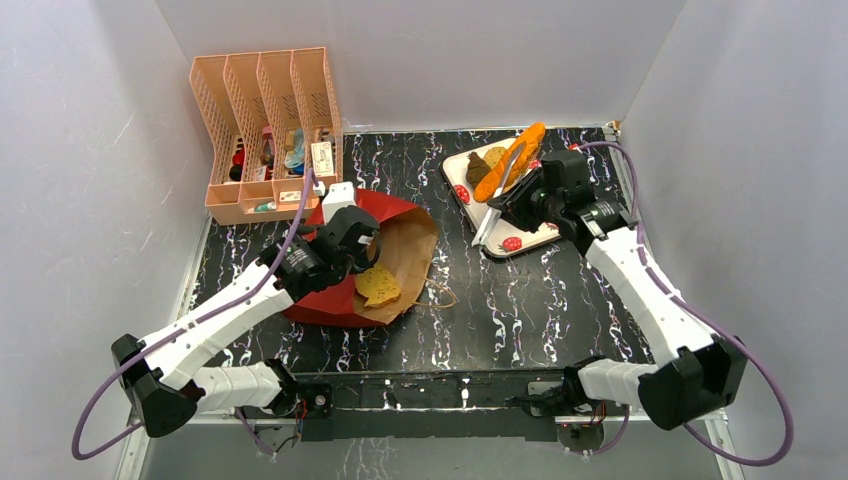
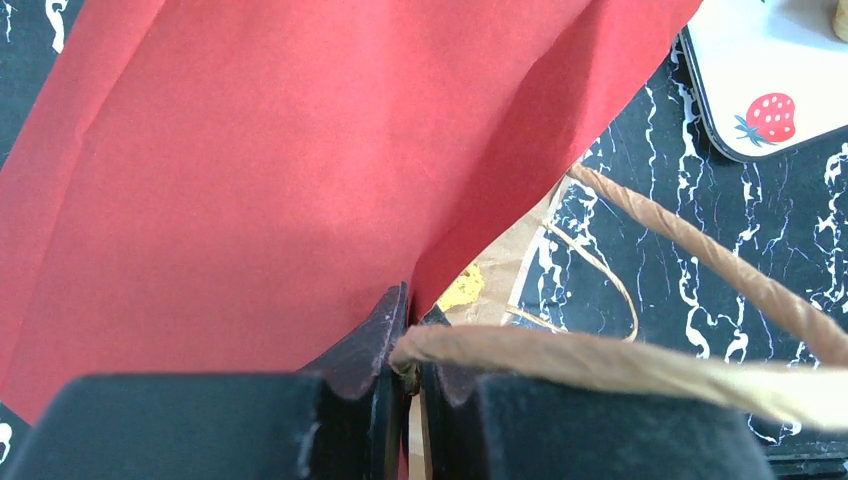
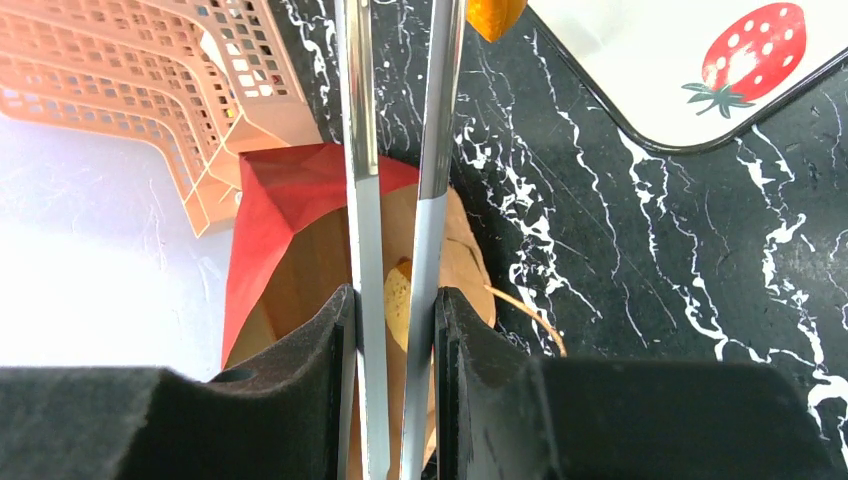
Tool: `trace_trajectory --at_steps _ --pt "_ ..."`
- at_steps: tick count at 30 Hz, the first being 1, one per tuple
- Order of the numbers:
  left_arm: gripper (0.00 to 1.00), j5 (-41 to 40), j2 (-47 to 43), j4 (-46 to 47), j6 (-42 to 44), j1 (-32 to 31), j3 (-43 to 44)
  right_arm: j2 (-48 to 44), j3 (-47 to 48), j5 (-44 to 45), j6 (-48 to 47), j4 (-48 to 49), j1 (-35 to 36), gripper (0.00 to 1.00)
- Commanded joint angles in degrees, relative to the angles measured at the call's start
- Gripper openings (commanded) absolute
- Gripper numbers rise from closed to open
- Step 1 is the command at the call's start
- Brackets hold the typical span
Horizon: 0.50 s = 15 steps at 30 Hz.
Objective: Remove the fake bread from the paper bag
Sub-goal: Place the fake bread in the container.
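The red paper bag (image 1: 385,207) lies on its side, its brown mouth facing right. A yellow bread piece (image 1: 378,286) lies in the mouth. My left gripper (image 1: 362,243) is shut on the bag's upper rim, where the tan cord handle (image 2: 620,365) is fixed. The left wrist view shows the red bag wall (image 2: 250,180) and the yellow piece (image 2: 462,288). My right gripper (image 1: 512,205) is shut on metal tongs (image 1: 498,192) over the white tray (image 1: 530,238). The tongs hold a long orange bread (image 1: 512,158), and brown pieces (image 1: 478,166) lie on the tray. The right wrist view shows the tongs (image 3: 360,150), the bag (image 3: 290,190) and the yellow piece (image 3: 398,290).
A peach slotted organiser (image 1: 265,130) with small items stands at the back left, just behind the bag. The strawberry-print tray sits at the back right of the black marbled table (image 1: 540,300). White walls close in left, right and behind.
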Motion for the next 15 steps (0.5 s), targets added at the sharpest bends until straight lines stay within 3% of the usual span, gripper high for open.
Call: trace_trajectory --at_steps 1,15 --pt "0.06 -0.38 -1.5 -1.78 0.8 0.37 0.69 2.91 -0.64 -10.42 -2.94 10.14 -5.56 0.0" --pt "0.06 -0.39 0.25 -0.57 1.1 0.39 1.04 12.01 -5.62 -19.46 -0.92 21.24 -14.26 0.0"
